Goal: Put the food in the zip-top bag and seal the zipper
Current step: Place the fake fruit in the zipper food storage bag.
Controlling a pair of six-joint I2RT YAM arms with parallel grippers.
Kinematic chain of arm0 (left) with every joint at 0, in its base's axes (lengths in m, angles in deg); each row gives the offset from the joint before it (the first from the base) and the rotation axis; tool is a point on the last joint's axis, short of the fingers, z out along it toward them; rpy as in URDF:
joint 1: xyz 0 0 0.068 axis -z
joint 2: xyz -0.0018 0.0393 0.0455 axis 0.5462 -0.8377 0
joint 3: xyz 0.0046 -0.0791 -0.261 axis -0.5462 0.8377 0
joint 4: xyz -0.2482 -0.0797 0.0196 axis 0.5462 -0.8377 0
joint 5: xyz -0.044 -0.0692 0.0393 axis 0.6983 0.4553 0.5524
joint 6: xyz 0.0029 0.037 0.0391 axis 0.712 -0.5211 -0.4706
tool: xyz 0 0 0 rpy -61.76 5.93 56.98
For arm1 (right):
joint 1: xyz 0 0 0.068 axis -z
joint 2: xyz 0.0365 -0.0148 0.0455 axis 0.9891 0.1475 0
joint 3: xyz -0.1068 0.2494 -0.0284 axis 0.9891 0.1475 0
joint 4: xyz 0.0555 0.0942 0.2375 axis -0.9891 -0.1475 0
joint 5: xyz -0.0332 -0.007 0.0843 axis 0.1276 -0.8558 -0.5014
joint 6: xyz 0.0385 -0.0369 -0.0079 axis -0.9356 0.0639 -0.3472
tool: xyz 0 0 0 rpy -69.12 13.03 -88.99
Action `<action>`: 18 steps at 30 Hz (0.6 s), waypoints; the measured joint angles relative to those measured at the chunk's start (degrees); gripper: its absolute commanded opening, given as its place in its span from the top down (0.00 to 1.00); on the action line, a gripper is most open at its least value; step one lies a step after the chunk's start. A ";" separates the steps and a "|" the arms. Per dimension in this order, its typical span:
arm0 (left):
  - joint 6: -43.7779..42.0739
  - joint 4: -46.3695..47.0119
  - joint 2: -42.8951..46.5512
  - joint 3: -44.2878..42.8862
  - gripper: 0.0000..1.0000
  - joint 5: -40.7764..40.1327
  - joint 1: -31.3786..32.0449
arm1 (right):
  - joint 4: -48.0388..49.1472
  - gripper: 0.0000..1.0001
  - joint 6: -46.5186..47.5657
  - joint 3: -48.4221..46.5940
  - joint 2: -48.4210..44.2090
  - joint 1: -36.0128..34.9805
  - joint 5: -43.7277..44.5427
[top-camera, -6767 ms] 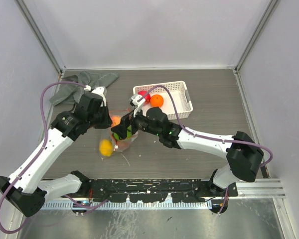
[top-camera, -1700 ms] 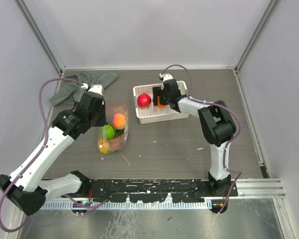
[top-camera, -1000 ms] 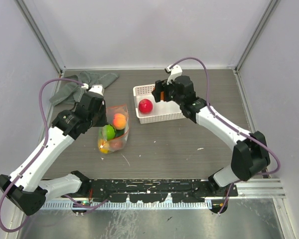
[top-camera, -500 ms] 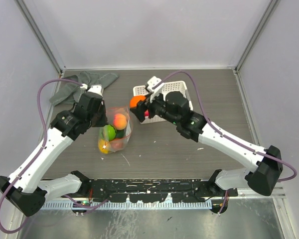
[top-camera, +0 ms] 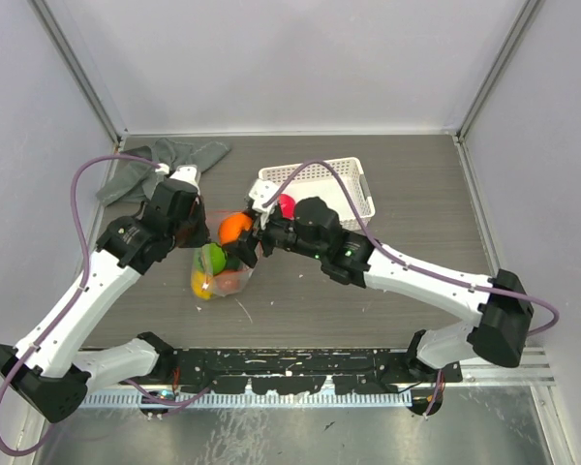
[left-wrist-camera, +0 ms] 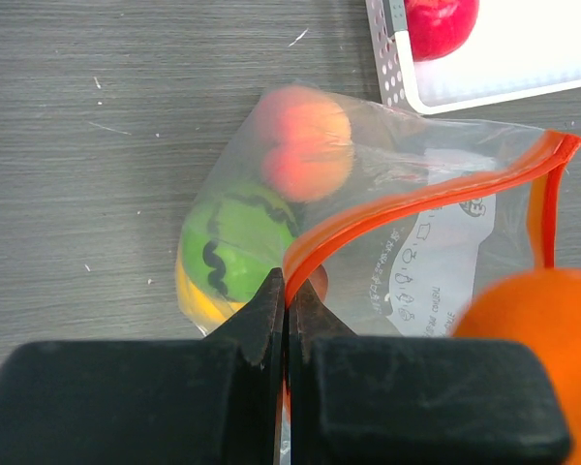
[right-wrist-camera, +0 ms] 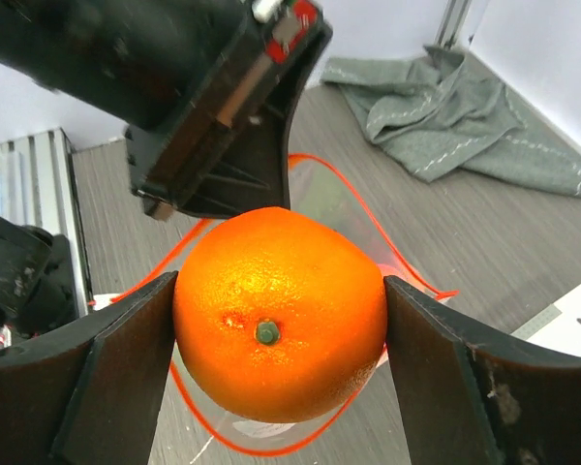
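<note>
Left of centre on the table (top-camera: 426, 213), the zip-top bag (left-wrist-camera: 416, 252) lies with its mouth open; the left gripper (left-wrist-camera: 288, 315) is fully closed on the zipper (left-wrist-camera: 416, 199), pinching one edge of the mouth. Inside the bag are a peach fruit (left-wrist-camera: 305, 145), a green fruit (left-wrist-camera: 232, 242) and a yellow fruit (left-wrist-camera: 187, 291). The right gripper (right-wrist-camera: 279, 320), jaws spread wide, clamps an orange fruit (right-wrist-camera: 279, 291) just above the bag mouth. To the right and farther back, the white basket (top-camera: 366, 199) contains one red fruit (top-camera: 287, 202)

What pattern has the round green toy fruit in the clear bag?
The round green toy fruit has black wavy lines; left wrist view.
</note>
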 measured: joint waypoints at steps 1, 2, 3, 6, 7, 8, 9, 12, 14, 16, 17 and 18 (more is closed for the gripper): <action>0.04 0.00 0.04 0.00 1.00 0.07 0.00 | -0.02 0.37 0.07 0.00 1.05 -0.02 -0.13; 0.11 0.00 0.13 0.00 1.00 0.13 0.00 | -0.09 0.35 0.13 0.00 2.14 -0.02 -0.22; 0.15 0.00 0.17 0.00 1.00 0.15 0.00 | -0.24 0.33 0.15 0.00 3.19 -0.02 -0.33; 0.20 0.02 0.39 0.00 1.00 0.48 0.00 | -1.27 0.23 0.20 0.00 5.22 -0.02 -0.44; 0.20 0.02 0.44 0.00 1.00 0.57 0.00 | -1.51 0.19 0.20 0.00 5.51 -0.02 -0.46; 0.20 0.02 0.48 0.00 1.00 0.57 0.00 | -1.68 0.16 0.22 0.00 5.73 -0.02 -0.46; 0.20 0.02 0.50 0.00 1.00 0.59 0.00 | -1.75 0.14 0.22 0.00 5.81 -0.02 -0.48; 0.20 0.02 0.52 0.00 1.00 0.66 0.00 | -1.75 0.11 0.37 -0.07 5.81 -0.02 -0.59; 0.22 0.02 0.52 0.00 1.00 0.85 0.00 | -1.75 0.09 0.39 -0.09 5.81 -0.02 -0.61; 0.22 0.02 0.52 0.00 1.00 0.98 0.00 | -1.73 0.07 0.42 -0.11 5.81 -0.02 -0.61; 0.22 0.02 0.52 0.00 1.00 0.98 0.00 | -1.73 0.06 0.42 -0.11 5.81 -0.02 -0.61; 0.22 0.02 0.52 0.00 1.00 1.01 0.00 | -1.75 0.06 0.42 -0.11 5.81 -0.02 -0.61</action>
